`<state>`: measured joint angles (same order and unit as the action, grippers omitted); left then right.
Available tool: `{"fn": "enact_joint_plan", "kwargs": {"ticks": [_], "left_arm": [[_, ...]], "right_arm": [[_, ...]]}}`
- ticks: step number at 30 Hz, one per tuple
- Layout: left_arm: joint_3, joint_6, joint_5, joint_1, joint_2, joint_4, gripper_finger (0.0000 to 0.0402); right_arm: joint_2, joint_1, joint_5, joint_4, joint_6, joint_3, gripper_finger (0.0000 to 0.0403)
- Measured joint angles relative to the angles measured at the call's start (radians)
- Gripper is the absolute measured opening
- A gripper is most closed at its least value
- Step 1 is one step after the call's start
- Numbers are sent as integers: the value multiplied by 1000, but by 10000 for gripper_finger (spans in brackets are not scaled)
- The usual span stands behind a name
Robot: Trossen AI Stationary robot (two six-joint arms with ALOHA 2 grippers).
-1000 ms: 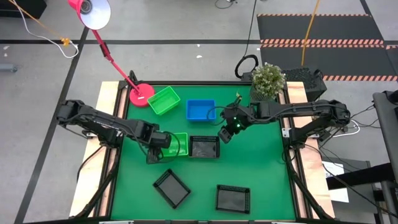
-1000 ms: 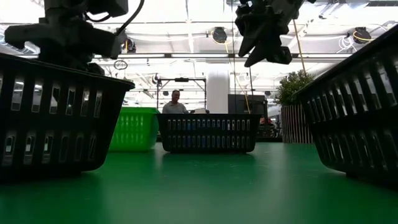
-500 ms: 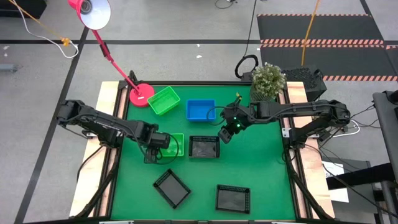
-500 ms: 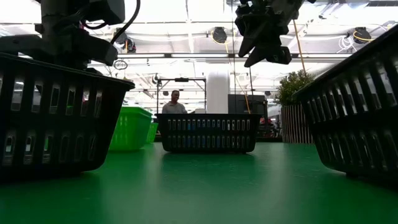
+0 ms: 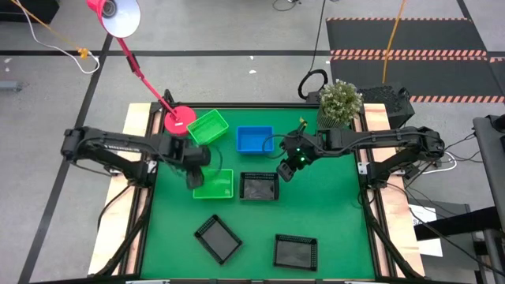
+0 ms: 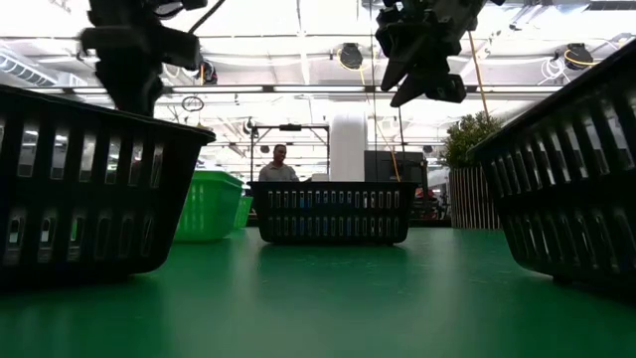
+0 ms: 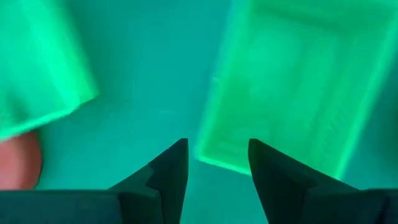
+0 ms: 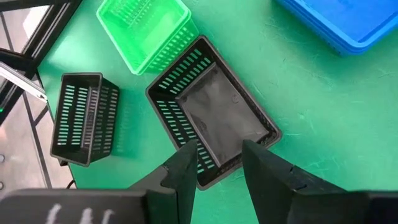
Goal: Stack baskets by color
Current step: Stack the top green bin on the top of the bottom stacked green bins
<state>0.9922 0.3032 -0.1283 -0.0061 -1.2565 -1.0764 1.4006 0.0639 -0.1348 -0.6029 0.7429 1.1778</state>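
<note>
My left gripper (image 5: 196, 175) (image 7: 217, 144) hovers open above the left end of a green basket (image 5: 215, 184) (image 7: 292, 81) that sits flat on the mat. A second green basket (image 5: 207, 127) stands farther back. The blue basket (image 5: 255, 139) is at the far middle. One black basket (image 5: 259, 186) (image 8: 211, 127) stands at the centre, with my right gripper (image 5: 284, 172) (image 8: 217, 146) open in the air just above its right end. Two more black baskets (image 5: 218, 238) (image 5: 295, 251) lie near the front edge.
A pink lamp base (image 5: 179, 121) stands at the far left corner, next to the far green basket, with its arm slanting up to the left. A potted plant (image 5: 340, 100) sits at the far right corner. Bare green mat (image 5: 331, 213) lies at the right.
My left gripper has risen from the left end of the near green basket and gone toward the far edge, rolling a little. Its fingers stay apart. The basket now shows more fully and stays on the mat.
</note>
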Motion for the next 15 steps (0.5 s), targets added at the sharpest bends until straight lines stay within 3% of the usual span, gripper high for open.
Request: {"fn": "enact_joint_plan", "kwargs": {"ticks": [9,15], "left_arm": [[0,513,-182,345,65,-22,170],[-1,714,-139,582,44,9,171]], "right_arm": [[-37,24,56,-24,32,0,119],[-96,74,59,-51,28,0,119]]}}
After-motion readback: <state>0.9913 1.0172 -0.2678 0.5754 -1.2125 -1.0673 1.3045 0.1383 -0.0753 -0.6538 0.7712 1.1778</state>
